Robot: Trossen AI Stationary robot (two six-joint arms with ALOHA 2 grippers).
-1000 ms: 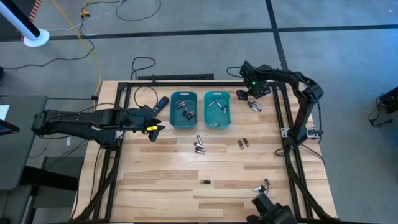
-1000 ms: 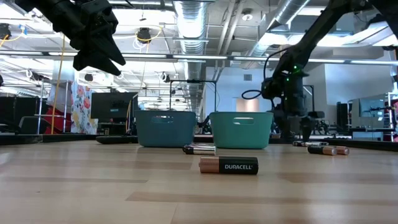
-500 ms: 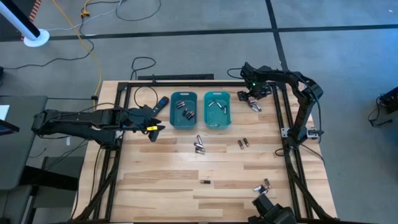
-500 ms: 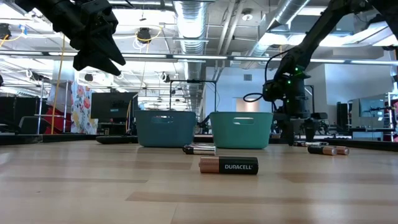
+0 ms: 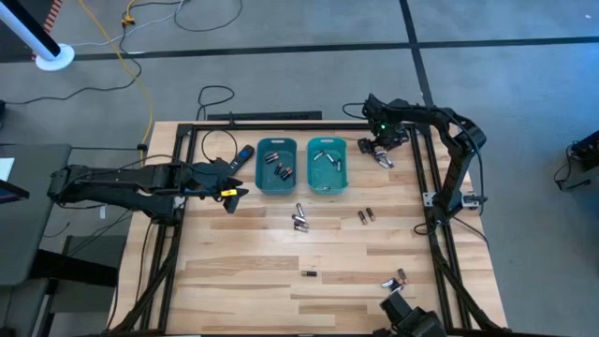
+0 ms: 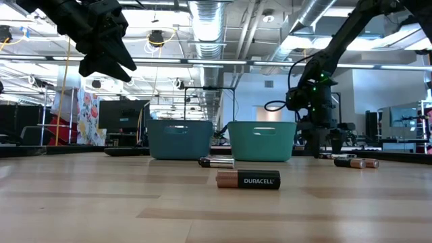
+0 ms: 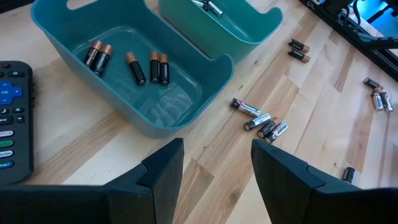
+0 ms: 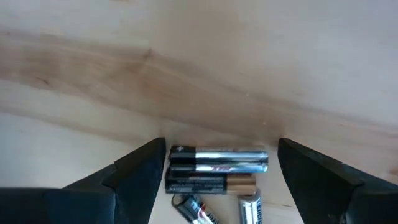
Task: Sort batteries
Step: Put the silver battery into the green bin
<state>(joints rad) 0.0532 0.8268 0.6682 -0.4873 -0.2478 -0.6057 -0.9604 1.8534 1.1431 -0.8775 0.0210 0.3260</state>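
Wooden tabletop [image 5: 253, 271] w/ two teal bins [image 5: 278, 167] at 12 o'clock, some batteries [image 5: 300, 219] loose mid-table, others binned. Right gripper [image 8: 217, 180], fingers spread wide, hangs low over a tight cluster of batteries [image 8: 217, 167] at 1 o'clock; risk: closing grabs two cells, or knocks neighbours rolling. Left gripper [image 7: 214, 168], also open and empty, hovers at 10 o'clock, arm stretched level.

bins [image 5: 277, 178]: I see teal
batteries [image 7: 132, 65]: black with copper ends, others silvery
table [image 5: 243, 271]: pale wood planks
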